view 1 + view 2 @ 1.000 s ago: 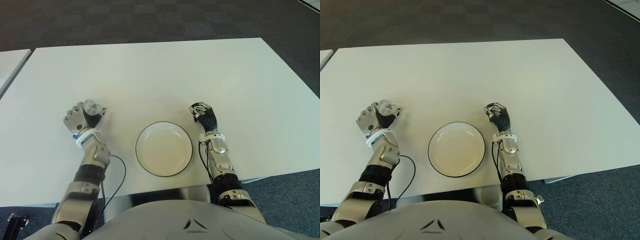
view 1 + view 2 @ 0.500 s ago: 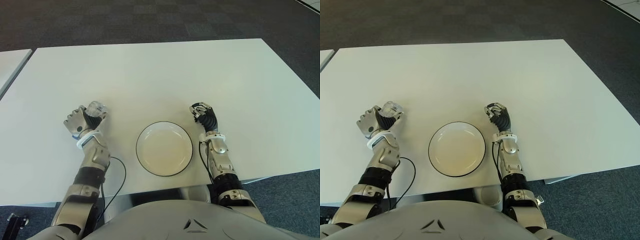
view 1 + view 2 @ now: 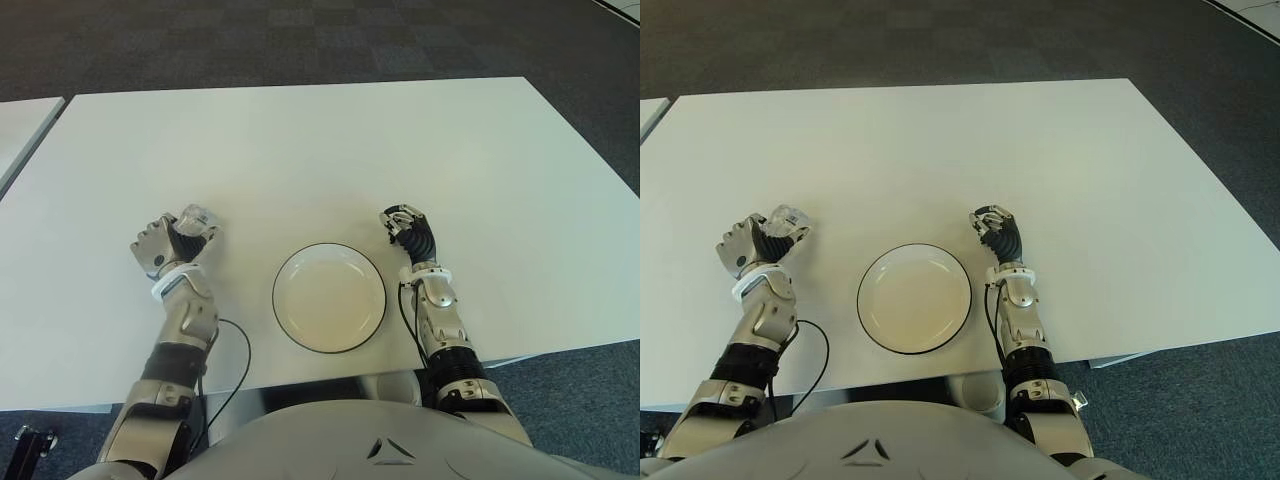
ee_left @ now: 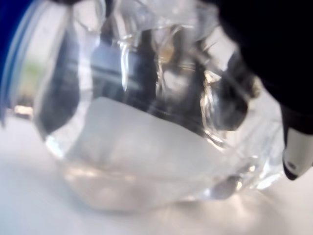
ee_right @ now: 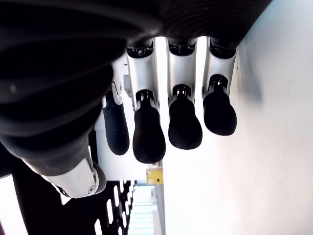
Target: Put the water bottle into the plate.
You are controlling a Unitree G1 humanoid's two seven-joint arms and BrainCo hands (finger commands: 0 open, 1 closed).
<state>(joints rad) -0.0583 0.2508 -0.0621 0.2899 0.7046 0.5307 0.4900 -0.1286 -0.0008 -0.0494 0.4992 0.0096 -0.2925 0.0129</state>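
Clear water bottle [image 3: 195, 220] in left hand [image 3: 162, 243], left of plate [image 3: 329, 297].

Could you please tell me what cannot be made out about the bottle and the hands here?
- Water bottle: in the eye views the left robot hand covers most of it; cap unseen.
- Left wrist view: bottle blurred, cut off by the edges.
- Right robot hand, beside the plate: palm hidden.

Bright, even light fills the room and the white table [image 3: 300, 140] has only soft, faint shadows, while up close the clear water bottle [image 4: 146, 122] looks blurry with shiny spots, maybe because it is so near the camera.
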